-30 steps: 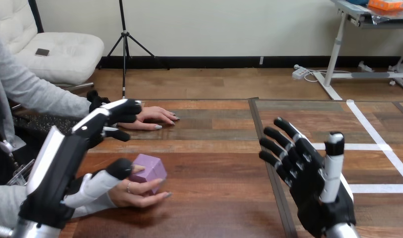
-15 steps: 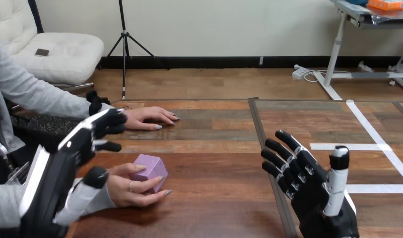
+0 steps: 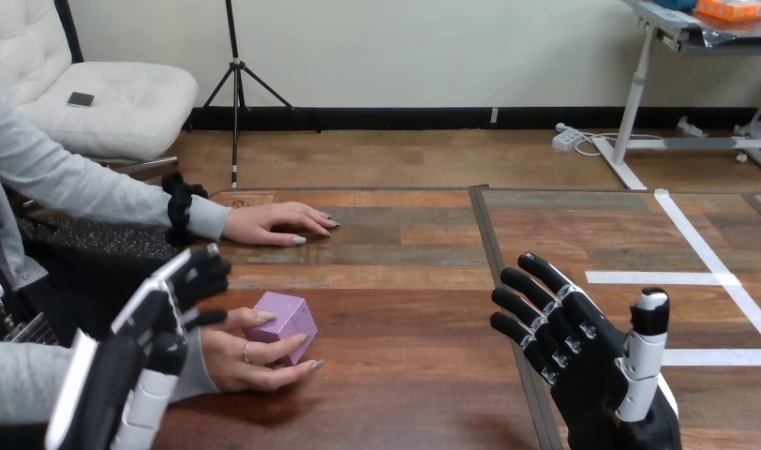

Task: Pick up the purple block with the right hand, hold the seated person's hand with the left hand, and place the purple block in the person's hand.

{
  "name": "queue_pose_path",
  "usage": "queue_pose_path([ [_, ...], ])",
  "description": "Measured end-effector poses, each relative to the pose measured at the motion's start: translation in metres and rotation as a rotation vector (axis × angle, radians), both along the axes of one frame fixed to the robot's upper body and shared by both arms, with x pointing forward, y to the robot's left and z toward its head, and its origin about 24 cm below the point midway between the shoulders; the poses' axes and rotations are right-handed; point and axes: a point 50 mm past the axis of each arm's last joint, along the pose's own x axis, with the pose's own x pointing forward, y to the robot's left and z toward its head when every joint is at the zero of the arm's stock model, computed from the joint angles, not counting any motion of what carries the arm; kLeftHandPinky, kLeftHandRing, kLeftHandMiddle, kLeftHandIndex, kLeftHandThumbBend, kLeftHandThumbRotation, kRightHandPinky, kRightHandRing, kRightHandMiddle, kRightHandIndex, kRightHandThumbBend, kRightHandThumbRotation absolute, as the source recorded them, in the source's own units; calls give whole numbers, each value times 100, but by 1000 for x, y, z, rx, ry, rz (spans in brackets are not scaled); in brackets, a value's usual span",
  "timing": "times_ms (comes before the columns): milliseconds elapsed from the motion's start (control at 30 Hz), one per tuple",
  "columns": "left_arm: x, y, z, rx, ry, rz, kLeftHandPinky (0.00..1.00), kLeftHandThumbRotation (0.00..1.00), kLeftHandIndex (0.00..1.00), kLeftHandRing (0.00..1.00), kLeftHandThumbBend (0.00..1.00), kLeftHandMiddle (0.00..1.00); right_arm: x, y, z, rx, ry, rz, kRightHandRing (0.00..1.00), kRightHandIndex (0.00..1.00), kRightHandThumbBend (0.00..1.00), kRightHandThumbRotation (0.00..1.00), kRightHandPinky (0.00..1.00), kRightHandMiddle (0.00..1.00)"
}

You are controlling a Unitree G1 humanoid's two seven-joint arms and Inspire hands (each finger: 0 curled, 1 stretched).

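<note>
**Purple block sits in the person's near hand**

The fingers of the right hand are spread wide and hold nothing. The left hand has loose fingers, pinching nothing, just beside the person's near hand, which cups the block low over the counter

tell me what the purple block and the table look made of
Purple block: matte, even lilac faces, softly rounded edges; probably foam or painted wood, can't tell which. Table: wood or wood-look planks, visible grain, slight sheen.
</note>
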Motion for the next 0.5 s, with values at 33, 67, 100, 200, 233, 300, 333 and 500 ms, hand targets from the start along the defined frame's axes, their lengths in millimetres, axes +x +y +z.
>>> queue_pose_path([
  [33,-1,-1,-1,-8,9,0,76,100,85,86,73,84,-1,0,1,-1,-2,1,87,86,100,100,86,87],
  [67,-2,-2,-3,-16,18,-1,76,100,85,86,73,84,-1,0,1,-2,-5,2,87,86,100,100,86,87],
  [100,-3,-3,-4,-24,28,-2,77,100,85,87,72,84,-2,0,2,-2,-9,4,87,86,100,100,86,87],
  [200,-4,-5,-7,-51,44,-10,78,100,86,88,70,84,-3,0,3,-4,-16,7,87,86,100,100,87,87],
  [233,-5,-5,-7,-62,48,-13,78,100,86,88,70,84,-4,0,3,-4,-18,8,87,86,100,100,87,87],
  [300,-5,-6,-8,-77,52,-16,79,100,86,89,69,84,-5,0,3,-5,-19,10,87,85,100,100,87,87],
  [333,-5,-7,-8,-82,53,-18,79,100,86,89,68,84,-5,0,3,-5,-19,11,87,85,100,100,87,87],
  [500,-5,-8,-9,-113,50,-30,82,100,86,89,65,85,-6,-1,3,-9,-19,10,87,85,100,100,87,87],
])
